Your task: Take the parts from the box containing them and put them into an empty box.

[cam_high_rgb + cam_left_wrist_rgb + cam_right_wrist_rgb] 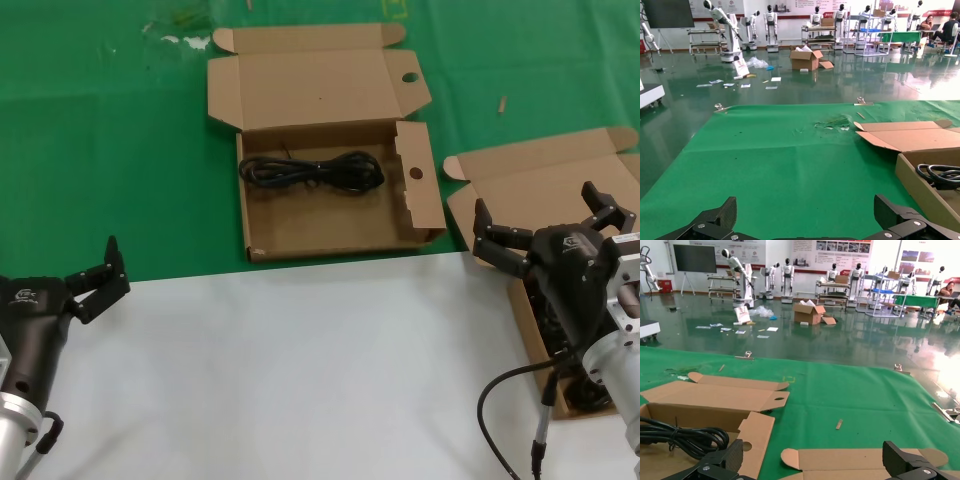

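A green mat (pixel 120 140) covers the far half of the bench, with a white sheet (pixel 280 370) over the near half; beyond, the wrist views show a wide workshop floor with other robots parked along the back wall. The box with round holes in its flaps (pixel 330 190) lies open at about twelve o'clock on the mat and already holds a coiled black cable (pixel 312 170), whose long axis runs from nine to three o'clock across the box's far side. The second box (pixel 560 200), with no holes seen, sits at roughly three o'clock, lid flung back; dark parts in it are mostly hidden behind the right arm. The right claw (pixel 553 222) hangs directly over this box, jaws spread wide and holding nothing. The left claw (pixel 95 278) waits at eight o'clock over the edge of the white sheet, also open and empty, well apart from both boxes. Judgement: the right arm is plainly nearer the parts, which lie below and just nearward of its claw; it must draw back and tilt down to reach them.
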Robot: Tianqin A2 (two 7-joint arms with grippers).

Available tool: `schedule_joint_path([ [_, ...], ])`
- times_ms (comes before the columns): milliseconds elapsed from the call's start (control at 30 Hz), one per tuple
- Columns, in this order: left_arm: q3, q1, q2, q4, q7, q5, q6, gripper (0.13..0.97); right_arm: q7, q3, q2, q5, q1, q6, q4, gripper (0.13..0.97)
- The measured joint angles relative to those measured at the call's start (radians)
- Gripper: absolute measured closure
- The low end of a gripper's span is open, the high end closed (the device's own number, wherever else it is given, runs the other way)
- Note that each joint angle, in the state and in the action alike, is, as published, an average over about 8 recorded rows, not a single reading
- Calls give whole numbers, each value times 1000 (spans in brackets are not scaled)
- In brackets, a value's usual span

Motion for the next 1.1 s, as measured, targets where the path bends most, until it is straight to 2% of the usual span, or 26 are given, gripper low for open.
schedule_joint_path([
  [1100,0,0,0,0,0,0,0,132,0,0,0,0,0,0,0,129],
])
